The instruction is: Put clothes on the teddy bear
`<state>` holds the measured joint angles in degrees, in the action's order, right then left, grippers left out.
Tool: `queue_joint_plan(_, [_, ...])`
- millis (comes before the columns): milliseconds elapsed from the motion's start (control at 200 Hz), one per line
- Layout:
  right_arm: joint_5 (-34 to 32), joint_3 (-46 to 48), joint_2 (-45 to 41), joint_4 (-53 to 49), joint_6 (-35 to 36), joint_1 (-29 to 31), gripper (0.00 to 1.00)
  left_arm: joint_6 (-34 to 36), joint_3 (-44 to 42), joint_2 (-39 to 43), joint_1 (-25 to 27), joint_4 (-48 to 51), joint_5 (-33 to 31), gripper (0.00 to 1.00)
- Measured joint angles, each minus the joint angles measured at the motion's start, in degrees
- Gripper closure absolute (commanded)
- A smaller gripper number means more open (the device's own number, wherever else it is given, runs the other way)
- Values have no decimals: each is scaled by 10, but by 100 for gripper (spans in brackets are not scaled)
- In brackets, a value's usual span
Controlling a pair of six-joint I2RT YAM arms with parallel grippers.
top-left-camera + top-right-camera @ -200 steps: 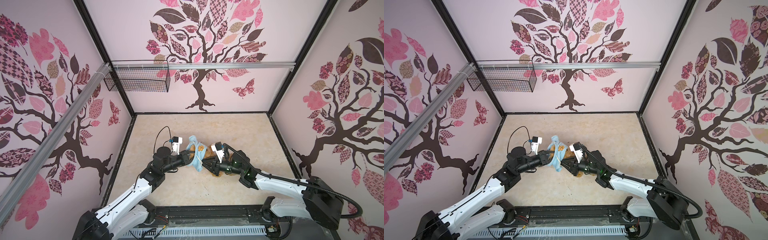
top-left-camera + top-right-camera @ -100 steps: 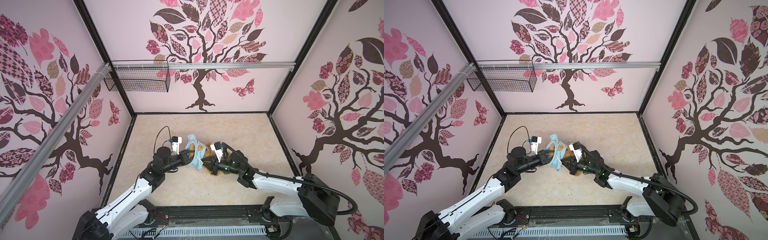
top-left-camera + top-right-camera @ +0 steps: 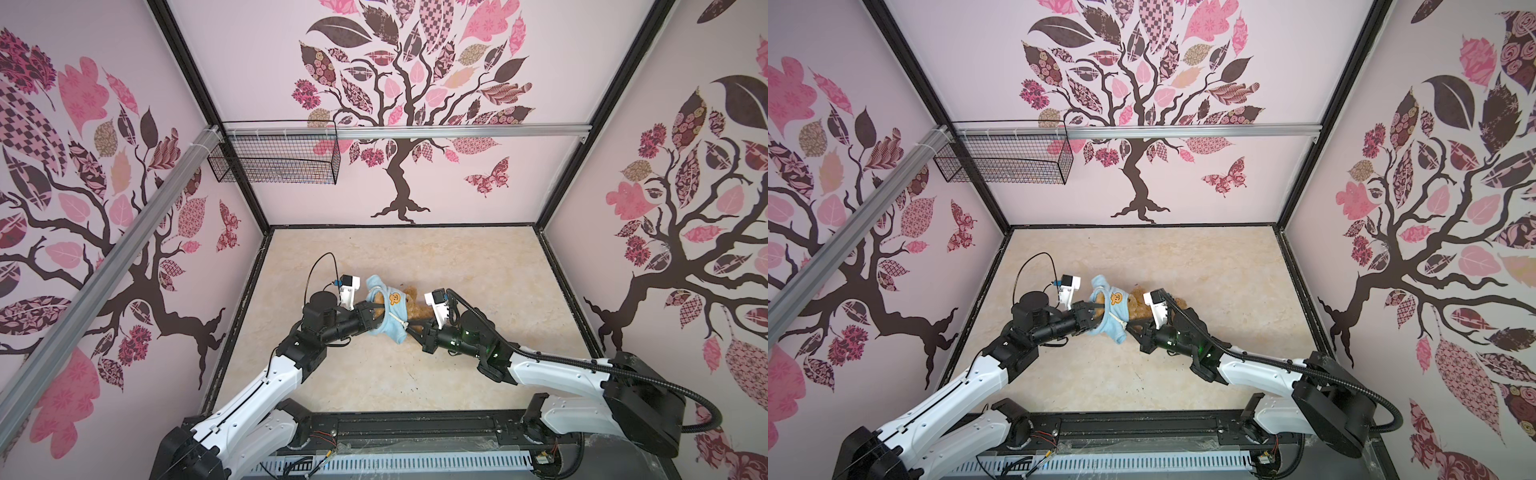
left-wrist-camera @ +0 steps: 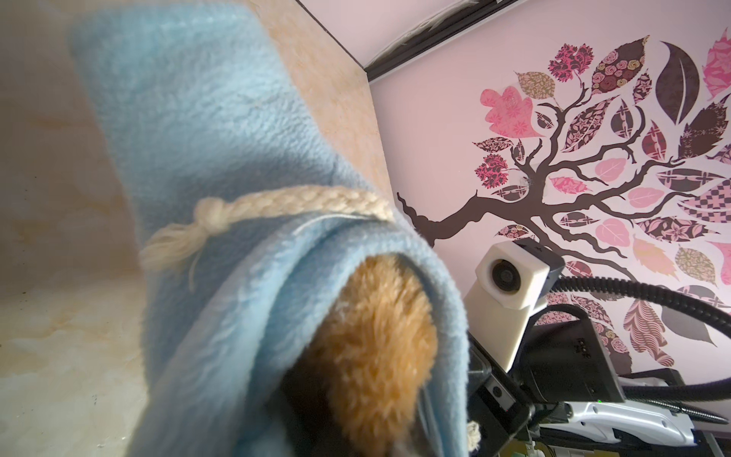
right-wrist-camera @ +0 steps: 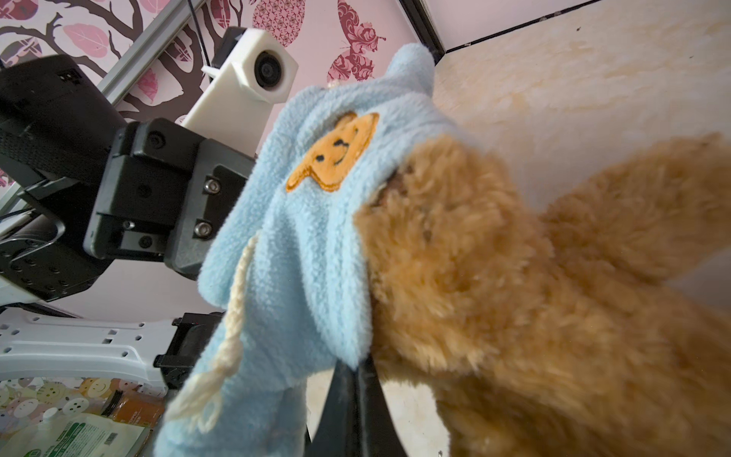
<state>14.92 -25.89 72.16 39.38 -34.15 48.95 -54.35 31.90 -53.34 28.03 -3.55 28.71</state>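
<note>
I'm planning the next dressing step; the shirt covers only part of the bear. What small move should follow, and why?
Probably pull the right gripper slightly further along the teddy bear: it is shut on the hem of the light blue shirt, the left gripper holds the other side, and much brown fur is bare.

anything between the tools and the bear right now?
Only the shirt. The left tool is shut on its fabric, which is pulled partway over the bear. The right tool is shut on the hem, right against the fur. Nothing else visible in between.
</note>
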Motion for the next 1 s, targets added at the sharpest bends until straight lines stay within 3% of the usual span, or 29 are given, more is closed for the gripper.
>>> queue_joint_plan(395, [-9,29,-35,-64,29,-33,100,63,0,40,-15,32,-11,100])
queue_joint_plan(545, [27,40,-33,-58,4,-110,100,99,0,40,-15,33,9,100])
queue_joint_plan(755, [170,59,-6,-20,-1,-164,100,248,6,43,-15,70,68,100])
queue_joint_plan(890, [239,44,-14,-48,30,-176,87,371,39,43,-15,112,81,100])
queue_joint_plan(1000, [246,21,-60,-122,63,-189,77,464,61,46,-17,125,81,100])
